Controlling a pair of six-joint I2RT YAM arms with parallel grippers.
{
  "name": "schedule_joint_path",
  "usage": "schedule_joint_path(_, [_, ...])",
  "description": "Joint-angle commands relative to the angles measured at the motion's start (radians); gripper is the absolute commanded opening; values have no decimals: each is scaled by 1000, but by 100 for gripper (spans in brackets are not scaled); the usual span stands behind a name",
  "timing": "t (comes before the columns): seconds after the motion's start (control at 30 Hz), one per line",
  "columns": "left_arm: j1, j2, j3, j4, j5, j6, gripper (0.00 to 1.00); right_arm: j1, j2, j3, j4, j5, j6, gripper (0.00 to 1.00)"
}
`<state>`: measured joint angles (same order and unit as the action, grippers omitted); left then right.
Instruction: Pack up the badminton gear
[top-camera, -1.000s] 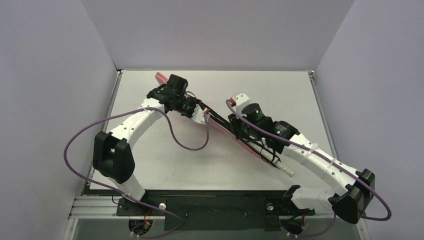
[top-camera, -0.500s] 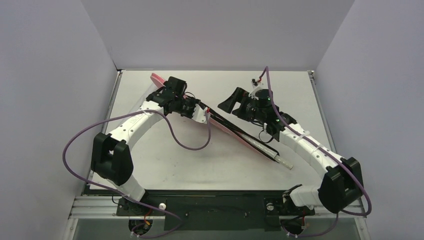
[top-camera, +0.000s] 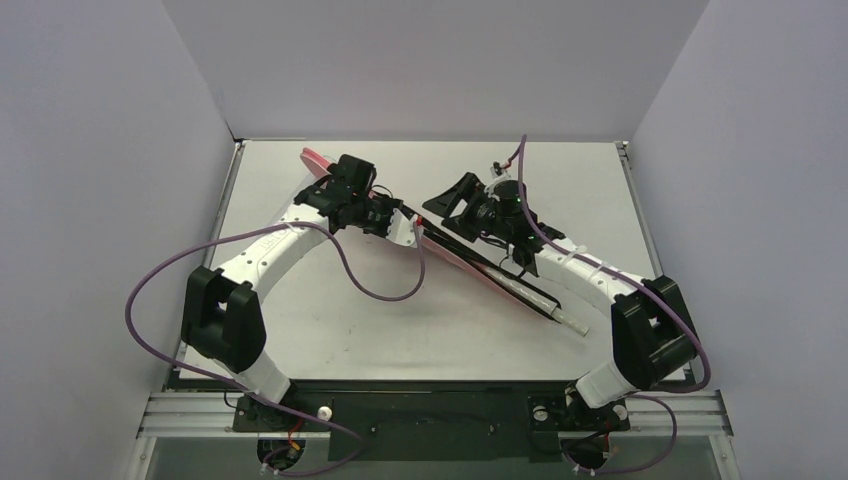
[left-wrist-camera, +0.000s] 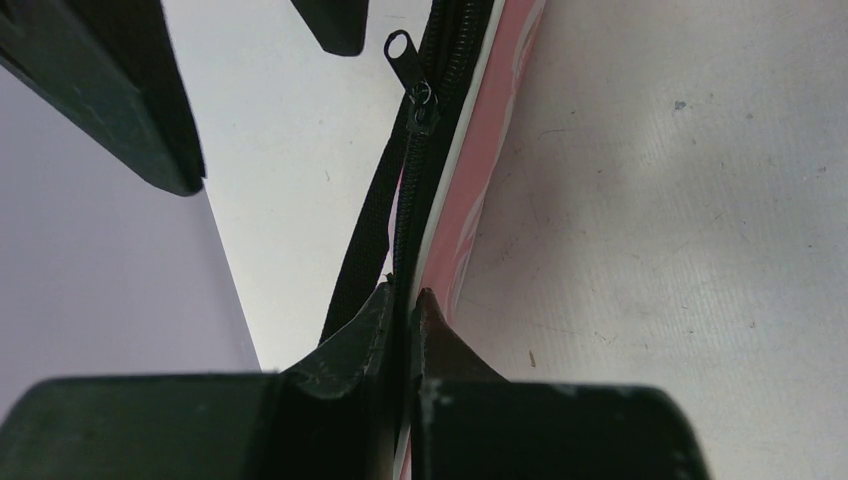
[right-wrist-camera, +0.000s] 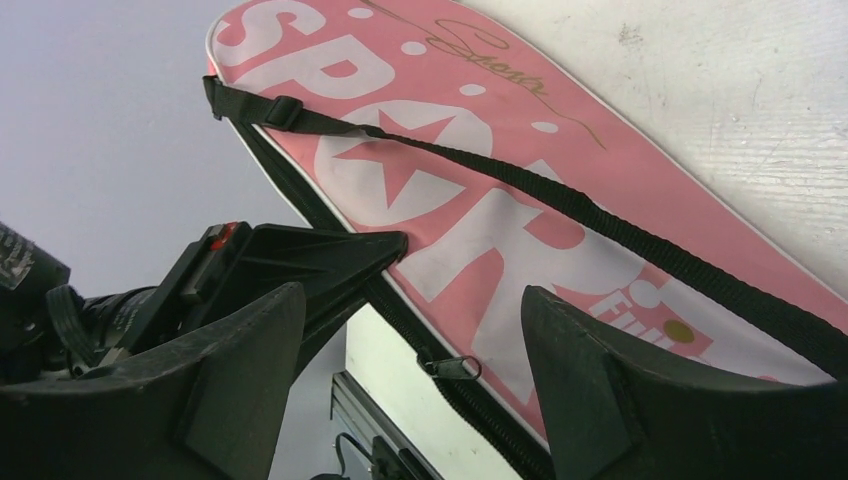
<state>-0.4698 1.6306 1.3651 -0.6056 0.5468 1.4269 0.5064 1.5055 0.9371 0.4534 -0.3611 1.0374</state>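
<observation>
— Zipping the cover (right-wrist-camera: 520, 250) shut is the step in hand, I'd say. It stands on edge and slantwise on the worktop (top-camera: 330, 320). I see no racket or shuttlecock outside it, so I judge them already inside.

— And the fingers?

— The left gripper (left-wrist-camera: 408, 300) has its fingers pressed together on the cover's zip seam, pinching it. The right gripper (top-camera: 447, 205) hangs just above the cover, fingers spread, holding nothing. The zip pull (left-wrist-camera: 403, 48) sits on the seam just beyond the left pinch, near the right fingers.

— Next move?

— Lower the right fingers around that small tab, pinch it, and draw it along the seam with the left holding the edge taut. The tab is thin and floppy, and the strap (right-wrist-camera: 560, 200) lies close enough to be caught instead.

— Surroundings?

— The worktop is pale, matte and scuffed. Plain lilac-grey walls (top-camera: 420, 70) stand around the cover on three sides. A white end (top-camera: 572, 327) pokes from the cover's narrow end, but whether it is a handle or a tube I cannot tell.
</observation>
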Motion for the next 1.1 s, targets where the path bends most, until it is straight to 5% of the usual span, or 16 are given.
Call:
schedule_joint_path(0.0, [-4,-62,-3,81,27,-16,0,6,31,-11,112,-29,36,73])
schedule_joint_path(0.7, [-6,-57,-2,91,12,-33,0,8,17,-93,200,-75,87,43])
schedule_joint_path(0.93, [-6,-54,5,89,6,-42,0,8,16,-90,200,-87,79,15])
schedule_joint_path(1.07, [-6,-52,5,85,2,-42,0,4,10,-86,199,-96,79,11])
